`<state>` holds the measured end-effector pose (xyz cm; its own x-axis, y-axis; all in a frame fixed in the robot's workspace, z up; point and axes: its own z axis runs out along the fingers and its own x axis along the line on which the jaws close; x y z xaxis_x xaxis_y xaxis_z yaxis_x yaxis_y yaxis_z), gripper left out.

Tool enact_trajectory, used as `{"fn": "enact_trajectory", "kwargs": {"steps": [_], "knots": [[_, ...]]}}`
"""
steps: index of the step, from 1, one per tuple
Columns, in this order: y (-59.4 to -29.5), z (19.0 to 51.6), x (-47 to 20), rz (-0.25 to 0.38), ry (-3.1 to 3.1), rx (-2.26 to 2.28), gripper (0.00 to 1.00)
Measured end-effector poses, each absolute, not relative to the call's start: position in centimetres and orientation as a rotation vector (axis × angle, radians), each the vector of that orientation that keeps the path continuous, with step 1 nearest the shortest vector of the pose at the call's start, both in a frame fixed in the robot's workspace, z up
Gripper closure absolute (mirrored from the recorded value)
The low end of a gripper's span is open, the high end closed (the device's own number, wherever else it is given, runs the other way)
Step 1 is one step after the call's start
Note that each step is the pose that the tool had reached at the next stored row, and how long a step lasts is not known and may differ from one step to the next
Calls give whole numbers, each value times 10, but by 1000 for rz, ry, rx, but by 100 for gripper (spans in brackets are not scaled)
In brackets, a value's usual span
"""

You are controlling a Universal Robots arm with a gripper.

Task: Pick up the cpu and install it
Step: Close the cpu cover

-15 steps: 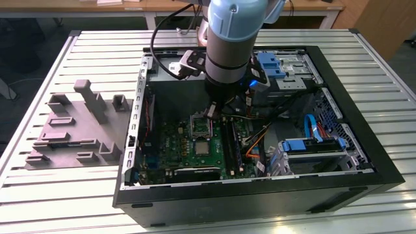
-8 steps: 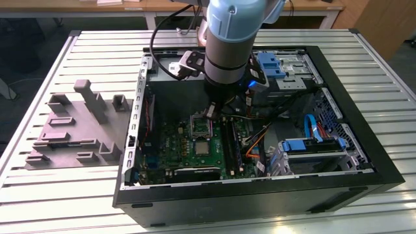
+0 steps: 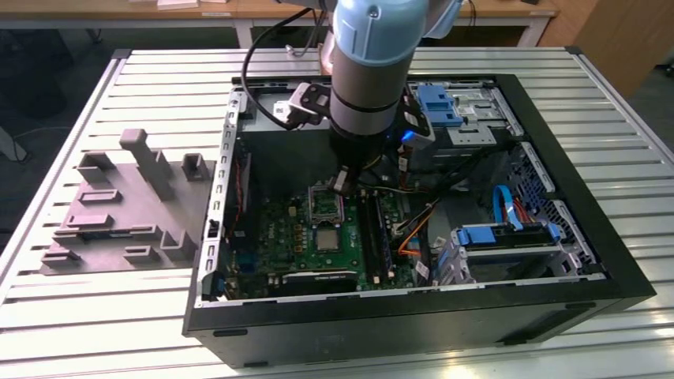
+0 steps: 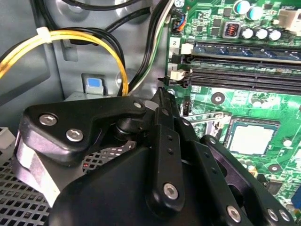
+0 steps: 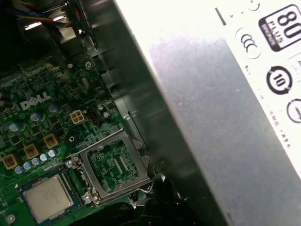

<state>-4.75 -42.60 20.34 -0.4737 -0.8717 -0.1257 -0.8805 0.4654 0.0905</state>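
While the open computer case [image 3: 589,260] is lying on the slatted table [image 3: 158,79], the arm [image 3: 368,71] is reaching down into it, its gripper [image 3: 339,181] hanging just above the green board [image 3: 316,245]; the gripper is not gripping anything. The chip [image 3: 330,240] is sitting on the board beside the open metal frame [image 5: 115,167]

My exterior view looks down from high at the computer case [image 3: 589,260]. Both wrist views sit close inside, sharing the motherboard [image 4: 221,101] [image 5: 42,122].
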Motion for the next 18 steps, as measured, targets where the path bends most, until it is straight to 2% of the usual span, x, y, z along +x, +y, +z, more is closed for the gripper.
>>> {"fn": "enact_trajectory", "kwargs": {"steps": [18], "knots": [[-425,217,-48,191,2648,-1585,89]]}}
